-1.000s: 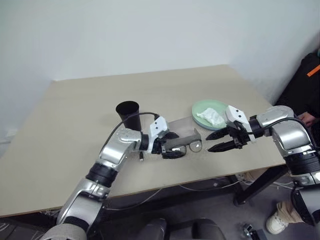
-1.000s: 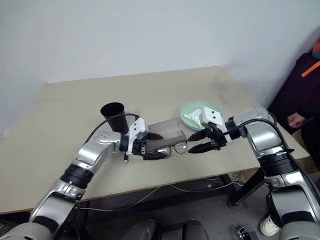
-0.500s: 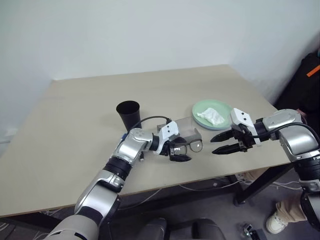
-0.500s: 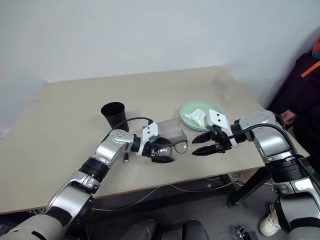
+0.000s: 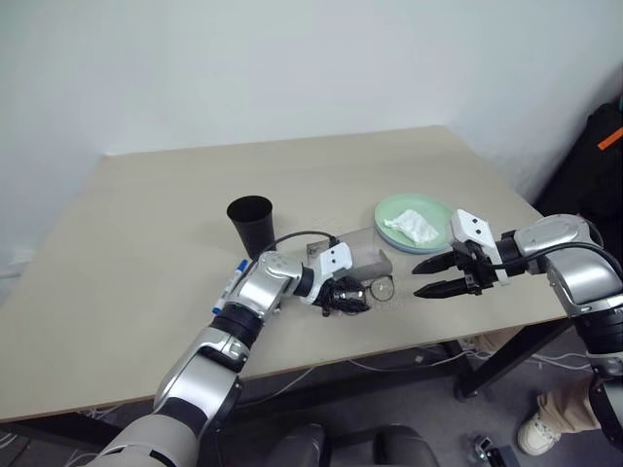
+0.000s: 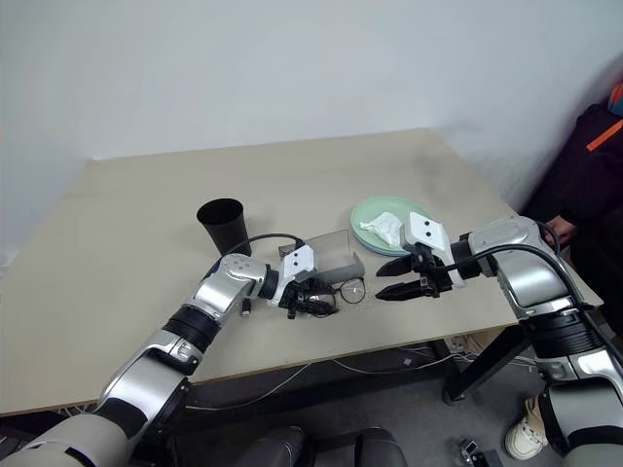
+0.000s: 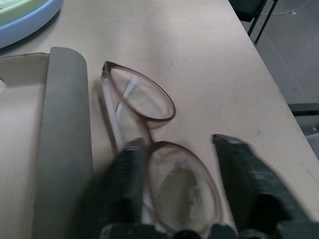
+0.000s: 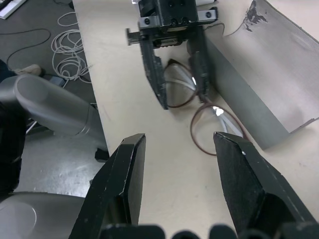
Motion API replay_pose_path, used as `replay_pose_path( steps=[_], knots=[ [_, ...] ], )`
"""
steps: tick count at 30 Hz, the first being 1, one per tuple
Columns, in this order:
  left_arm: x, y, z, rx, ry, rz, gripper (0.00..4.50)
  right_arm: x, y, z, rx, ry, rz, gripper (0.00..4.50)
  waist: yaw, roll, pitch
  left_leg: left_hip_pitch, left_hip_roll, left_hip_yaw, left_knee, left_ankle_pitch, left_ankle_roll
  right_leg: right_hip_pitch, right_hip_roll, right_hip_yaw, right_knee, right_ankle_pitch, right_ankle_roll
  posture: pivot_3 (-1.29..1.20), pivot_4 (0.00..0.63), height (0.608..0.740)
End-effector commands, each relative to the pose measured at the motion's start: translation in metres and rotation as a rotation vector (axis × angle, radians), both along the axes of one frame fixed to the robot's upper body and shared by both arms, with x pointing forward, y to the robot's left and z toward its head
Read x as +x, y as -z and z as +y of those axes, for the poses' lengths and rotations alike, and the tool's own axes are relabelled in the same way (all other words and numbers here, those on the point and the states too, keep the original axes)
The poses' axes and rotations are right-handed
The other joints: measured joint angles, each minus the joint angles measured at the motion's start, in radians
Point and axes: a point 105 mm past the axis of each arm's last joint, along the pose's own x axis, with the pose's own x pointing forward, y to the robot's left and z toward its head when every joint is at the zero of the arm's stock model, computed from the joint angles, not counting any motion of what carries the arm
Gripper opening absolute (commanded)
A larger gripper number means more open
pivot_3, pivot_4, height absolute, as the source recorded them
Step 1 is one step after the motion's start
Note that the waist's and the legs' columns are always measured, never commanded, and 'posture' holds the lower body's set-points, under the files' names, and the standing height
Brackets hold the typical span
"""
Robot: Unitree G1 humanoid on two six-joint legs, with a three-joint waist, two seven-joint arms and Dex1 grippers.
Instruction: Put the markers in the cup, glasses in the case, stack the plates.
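Left wrist view gives us the thin brown wire-framed round-lensed glasses (image 7: 149, 164), lying flat on the matte beige table (image 7: 199, 59), their long axis running alongside the wall of the grey felt-like rectangular case (image 7: 62, 149), just beside it. One clear lens sits right between the left gripper (image 7: 177, 174) and its two black fingers (image 7: 124, 189), the other lens points out past the fingertips. Those fingers straddle the lens on both sides, part-way closed; whether they actually pinch the frame, I cannot tell. Over in the head views, the case (image 5: 362, 255) lies open with the tall matte black tapered cup (image 5: 251, 224) beyond it to the left, and the pale mint green round plate (image 5: 409, 209) with crumpled white tissue (image 5: 411, 227) to its right. A white marker with blue cap (image 5: 228, 283) lies left of the case, near the table's front. The right gripper (image 5: 435, 275) hovers right of the glasses, fingers part-way open, holding nothing.
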Motion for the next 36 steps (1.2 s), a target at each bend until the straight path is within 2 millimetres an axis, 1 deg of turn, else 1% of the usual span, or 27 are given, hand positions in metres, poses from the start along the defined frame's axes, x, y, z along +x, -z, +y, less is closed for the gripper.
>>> replay_pose_path(
  steps=[1,6,19,22,24,32,36],
  knots=[
    [0.006,-0.018,-0.008,-0.016,0.036,-0.066,1.48,0.000,-0.011,0.003,0.024,-0.012,-0.047,2.35,0.000,0.000,0.000,0.000,0.000,0.000,0.000,0.000,0.000,0.000,0.000,0.000,0.000,0.000,0.000,0.00,0.000,0.740],
    [0.007,-0.021,-0.009,-0.021,0.037,-0.071,1.48,0.001,-0.008,0.004,0.020,-0.010,-0.051,2.35,-0.001,0.000,0.000,0.000,0.000,0.000,0.000,0.000,0.000,0.000,0.000,0.000,0.000,0.000,0.000,0.00,0.000,0.740],
    [0.006,-0.021,-0.013,-0.033,0.048,-0.054,1.48,0.003,-0.005,0.003,0.011,-0.003,-0.064,2.35,0.000,0.000,0.000,0.000,0.000,0.000,0.000,0.000,0.000,0.000,0.000,0.000,0.000,0.000,0.000,0.00,0.000,0.740],
    [0.006,-0.021,-0.013,-0.033,0.045,-0.055,0.85,0.004,-0.004,0.004,0.009,-0.003,-0.065,2.35,0.000,0.000,0.000,0.000,0.000,0.000,0.000,0.000,0.000,0.000,0.000,0.000,0.000,0.000,0.000,0.00,0.000,0.740],
    [0.006,-0.021,-0.014,-0.036,0.045,-0.054,0.20,0.004,-0.004,0.004,0.008,-0.004,-0.065,2.35,0.000,0.000,0.000,0.000,0.000,0.000,0.000,0.000,0.000,0.000,0.000,0.000,0.000,0.000,0.000,0.00,0.000,0.740],
    [0.008,-0.024,-0.014,-0.048,0.035,-0.080,0.20,0.006,-0.003,0.006,0.006,-0.012,-0.067,2.35,0.000,0.000,0.000,0.000,0.000,0.000,0.002,0.000,0.000,0.001,0.000,0.000,0.000,0.001,0.001,0.00,0.000,0.740],
    [0.014,-0.039,-0.009,-0.078,0.016,-0.095,0.20,0.007,-0.004,0.007,0.006,-0.019,-0.068,2.35,-0.001,0.000,0.000,0.000,0.000,0.000,0.002,0.000,0.000,0.001,0.000,0.000,0.000,0.001,0.001,0.00,0.000,0.740]
  ],
)
